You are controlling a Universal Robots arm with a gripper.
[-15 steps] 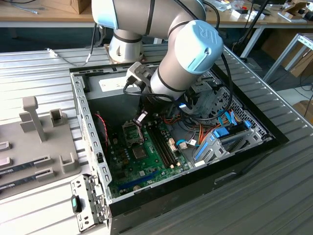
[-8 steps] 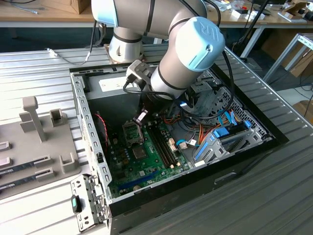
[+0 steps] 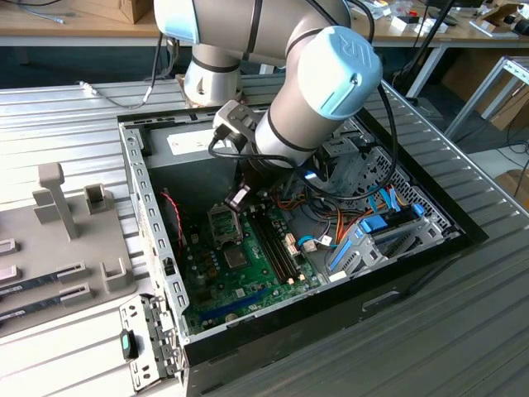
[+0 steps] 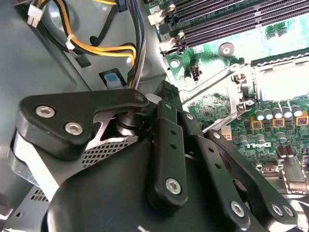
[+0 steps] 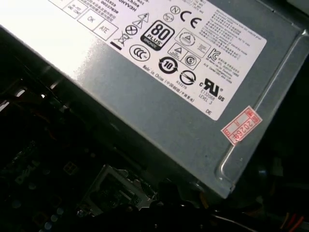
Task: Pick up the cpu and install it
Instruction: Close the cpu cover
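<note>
Exterior view | one gripper (image 3: pixel 238 197) over socket (image 3: pixel 223 222) | gripper state unclear | four memory slots (image 3: pixel 275 244)

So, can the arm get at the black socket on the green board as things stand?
Probably yes: the case is open, the tool hangs close above the socket, and the cables lie aside, toward the exterior view's right.

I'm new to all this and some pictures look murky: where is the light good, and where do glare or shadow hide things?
The exterior view is evenly lit, with the motherboard plain inside the open computer case. In the first wrist view, glare whitens one corner of the power supply, and the board below sits in deep shadow. In the second wrist view, the gripper looms dark, while the socket looks washed out.
</note>
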